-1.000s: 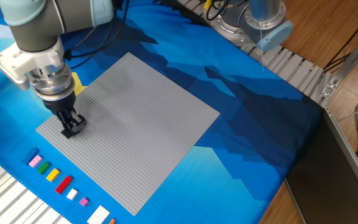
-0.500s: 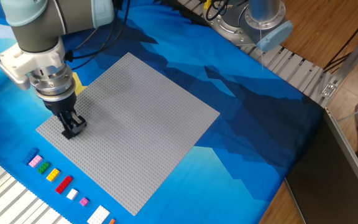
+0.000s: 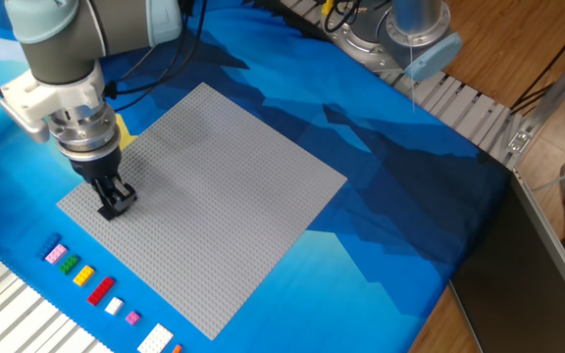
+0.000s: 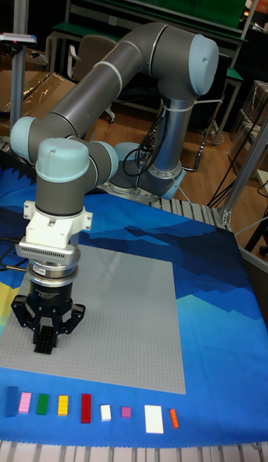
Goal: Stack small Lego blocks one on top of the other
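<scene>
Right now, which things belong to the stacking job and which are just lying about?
Job: gripper, shut on the black block; row of loose blocks near the table's front edge; grey baseplate.

Bystanders: blue cloth, yellow patch beside the arm.

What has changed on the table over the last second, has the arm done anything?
Hardly anything. The arm has crept a touch to the right in the fixed view, while its fingers stay closed on the black block against the grey baseplate. Nothing was picked up or let go. The row of coloured blocks on the blue cloth lies just as before.
</scene>
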You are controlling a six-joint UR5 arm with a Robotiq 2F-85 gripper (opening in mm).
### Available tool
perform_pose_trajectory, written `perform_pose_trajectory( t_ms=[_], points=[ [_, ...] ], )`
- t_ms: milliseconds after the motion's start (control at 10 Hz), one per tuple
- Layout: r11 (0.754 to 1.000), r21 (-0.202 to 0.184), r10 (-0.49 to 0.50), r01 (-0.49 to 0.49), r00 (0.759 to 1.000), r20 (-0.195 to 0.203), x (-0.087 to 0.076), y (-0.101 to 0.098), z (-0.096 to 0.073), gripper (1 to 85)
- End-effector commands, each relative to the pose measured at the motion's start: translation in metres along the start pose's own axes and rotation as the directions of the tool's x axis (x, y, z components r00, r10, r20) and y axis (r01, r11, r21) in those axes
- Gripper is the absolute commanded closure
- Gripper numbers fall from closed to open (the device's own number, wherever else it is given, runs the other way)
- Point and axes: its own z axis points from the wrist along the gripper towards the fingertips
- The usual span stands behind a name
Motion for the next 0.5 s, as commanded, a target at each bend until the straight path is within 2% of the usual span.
perform_pose_trajectory(
  t_ms=[0, 400],
  points=[
    [1.0, -0.009, 0.016, -0.016, 1.0, 0.006, -0.001, 0.0006, 0.0015, 79.3],
    [1.0, -0.019, 0.02, -0.02, 1.0, 0.008, -0.0017, 0.0033, 0.0018, 79.0]
  ],
)
